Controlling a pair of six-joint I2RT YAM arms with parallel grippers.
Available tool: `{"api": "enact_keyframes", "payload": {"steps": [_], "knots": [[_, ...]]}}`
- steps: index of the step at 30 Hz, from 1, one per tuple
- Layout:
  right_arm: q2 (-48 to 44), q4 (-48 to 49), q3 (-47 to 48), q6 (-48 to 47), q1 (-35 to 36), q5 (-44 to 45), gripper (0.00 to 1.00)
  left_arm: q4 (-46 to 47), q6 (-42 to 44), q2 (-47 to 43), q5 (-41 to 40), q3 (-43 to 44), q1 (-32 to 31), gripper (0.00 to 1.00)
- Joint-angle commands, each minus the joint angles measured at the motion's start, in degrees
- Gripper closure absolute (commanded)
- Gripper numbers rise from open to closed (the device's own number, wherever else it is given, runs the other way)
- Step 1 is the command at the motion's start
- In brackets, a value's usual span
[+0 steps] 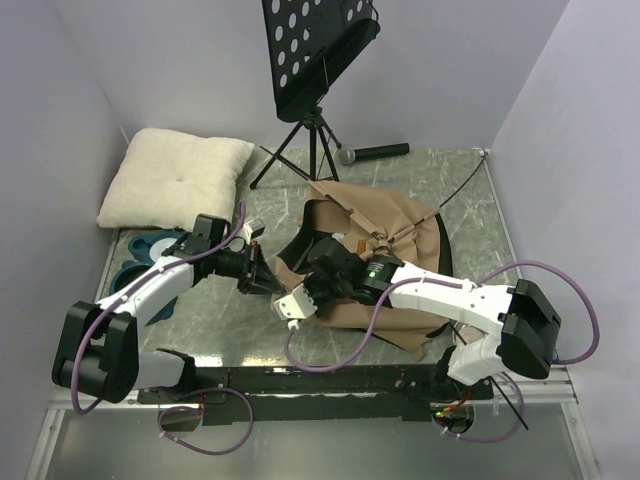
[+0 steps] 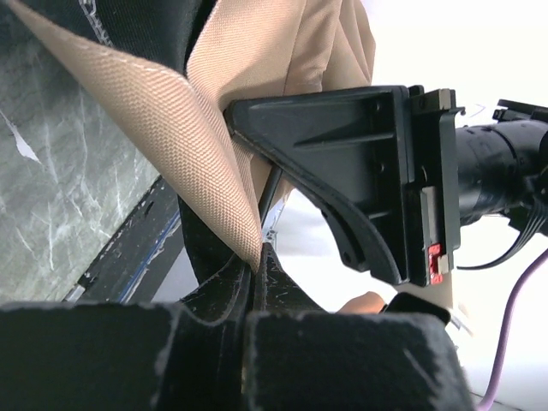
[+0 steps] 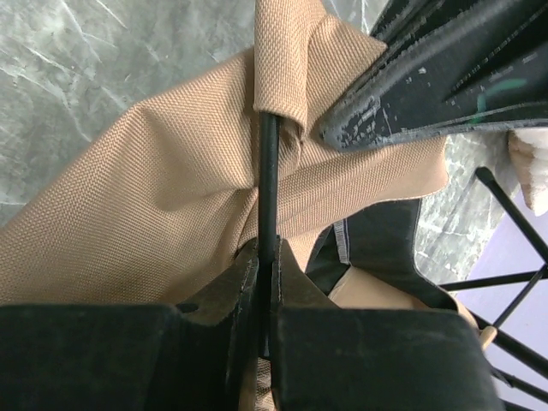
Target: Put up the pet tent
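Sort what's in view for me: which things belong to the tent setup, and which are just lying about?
Job in hand:
pet tent
its black pole, clamped in the right gripper
left gripper, pinching the tent's fabric

Lying about:
pillow
microphone
music stand
blue item by the pillow

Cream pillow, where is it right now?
In the top view, the cream pillow lies at the far left corner of the table, left of the music stand tripod.

no text, label, brand, number or sign can be read anywhere.
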Motion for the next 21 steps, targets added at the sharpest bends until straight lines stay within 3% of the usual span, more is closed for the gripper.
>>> {"api": "enact_keyframes", "payload": {"steps": [1,6,15,16,17,18,19,21], "knots": [[1.38,-4.96,3.41,1.85,1.47,1.88,1.0,2.72,-3.32,0.42,0.75,3.06,-0.14,0.99],[3.31,-3.47,6.4,5.28,2.17,1.88,1.0,3.86,-4.29,0.69,0.75,2.62,-0.32,0.99],[2.53,0.57,8.34,11.26,3.4,-2.07,1.0,-1.23,1.5,0.34,-0.48,3.41,0.64,0.99],[2.35,1.01,8.17,11.78,3.58,-2.6,1.0,-2.11,2.39,0.16,-0.3,3.76,1.43,0.95],[2.52,1.54,8.08,12.05,3.84,-2.77,1.0,-4.12,4.13,-0.01,-0.47,4.63,2.48,0.84],[2.7,1.46,7.99,12.31,4.1,-3.04,1.0,-5.96,5.98,-0.1,-0.39,5.51,3.45,0.61],[2.87,1.63,7.9,12.58,4.19,-3.39,1.0,-8.68,8.61,-0.28,-0.56,6.57,5.29,0.45],[3.4,2.33,7.64,13.28,4.28,-4.09,1.0,-13.52,12.92,-1.5,-1.27,7.89,8.54,0.24]]}}
